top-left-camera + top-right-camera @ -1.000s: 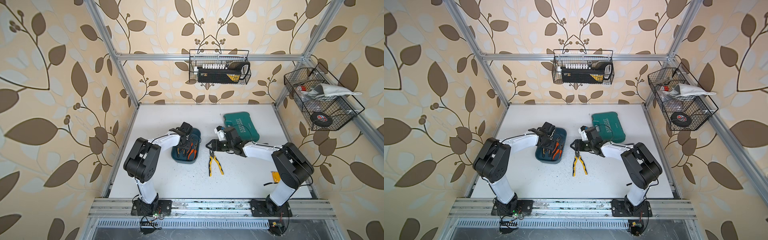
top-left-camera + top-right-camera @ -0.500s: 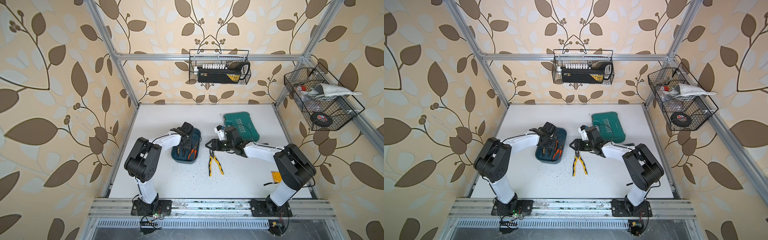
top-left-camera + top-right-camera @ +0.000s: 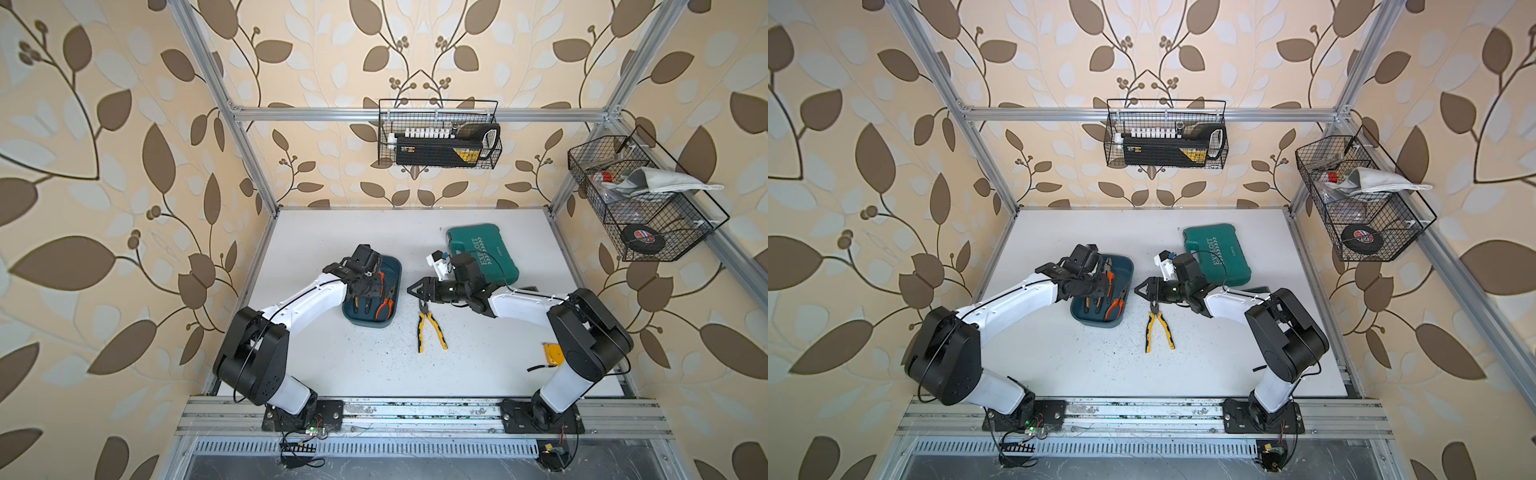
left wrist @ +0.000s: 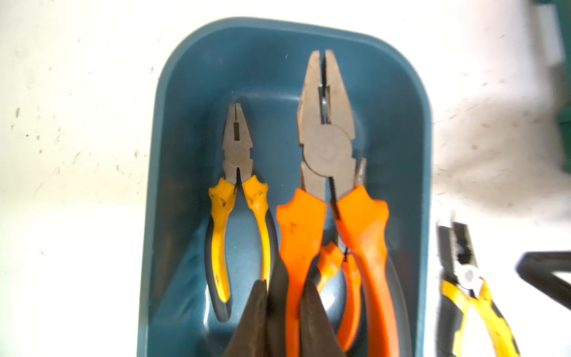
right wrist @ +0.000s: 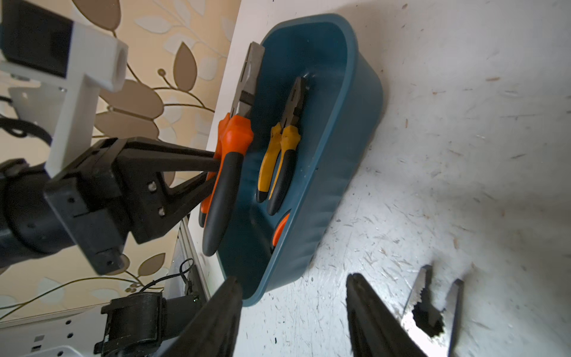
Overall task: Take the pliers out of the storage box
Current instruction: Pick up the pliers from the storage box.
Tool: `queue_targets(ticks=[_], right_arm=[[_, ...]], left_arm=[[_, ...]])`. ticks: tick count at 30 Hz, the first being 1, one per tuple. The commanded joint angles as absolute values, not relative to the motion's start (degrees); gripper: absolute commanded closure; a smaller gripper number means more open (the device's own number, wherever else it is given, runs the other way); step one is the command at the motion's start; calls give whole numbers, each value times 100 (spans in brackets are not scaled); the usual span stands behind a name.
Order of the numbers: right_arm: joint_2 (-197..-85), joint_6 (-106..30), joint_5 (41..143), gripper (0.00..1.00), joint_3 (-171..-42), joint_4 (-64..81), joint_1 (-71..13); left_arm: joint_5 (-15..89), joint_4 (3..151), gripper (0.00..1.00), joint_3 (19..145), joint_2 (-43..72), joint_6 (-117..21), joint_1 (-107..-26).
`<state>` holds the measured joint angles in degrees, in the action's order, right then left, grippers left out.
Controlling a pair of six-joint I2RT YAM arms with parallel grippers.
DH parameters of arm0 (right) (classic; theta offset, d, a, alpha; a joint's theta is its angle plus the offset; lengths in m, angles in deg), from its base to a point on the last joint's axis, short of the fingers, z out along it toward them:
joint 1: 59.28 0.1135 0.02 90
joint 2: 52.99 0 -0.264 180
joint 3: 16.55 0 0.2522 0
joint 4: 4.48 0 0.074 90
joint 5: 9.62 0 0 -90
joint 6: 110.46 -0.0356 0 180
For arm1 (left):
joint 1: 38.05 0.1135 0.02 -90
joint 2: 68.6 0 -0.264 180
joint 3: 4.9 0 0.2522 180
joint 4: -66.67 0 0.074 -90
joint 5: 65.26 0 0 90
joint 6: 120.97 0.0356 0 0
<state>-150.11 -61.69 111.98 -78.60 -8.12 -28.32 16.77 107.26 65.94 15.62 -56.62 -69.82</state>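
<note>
At the front of the table (image 3: 365, 374), near its middle, one yellow-handled pair (image 3: 430, 328) already lies out on the bare top, handles splayed. Just by its head your right gripper (image 3: 411, 289) hovers half spread, holding nothing. Further back, toward the left edge, the storage box (image 3: 397, 270) holds three pliers. Your left gripper (image 4: 282, 290) has just pinched shut on one handle of the large orange pair (image 4: 327, 148), so the grasp looks made and the lift is under way. The small yellow pair (image 4: 236, 148) and second orange pair (image 3: 384, 307) wait.
</note>
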Motion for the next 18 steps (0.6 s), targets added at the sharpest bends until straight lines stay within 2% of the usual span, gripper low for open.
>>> queue_targets(ticks=[1, 7, 18], right_arm=[[-14992, -6580, 11552, 42, -7662, -1356, -2888], [-15265, -7418, 11996, 41, -7500, -2394, -2949], [-15286, -7336, 11889, 42, -7552, -2169, -2957]], left_arm=[[1471, 10285, 100, 6555, 1122, -6040, -7365], [1253, 10243, 100, 6612, 1202, -6320, -8030], [1244, 10078, 100, 6794, 1611, -6537, -8384]])
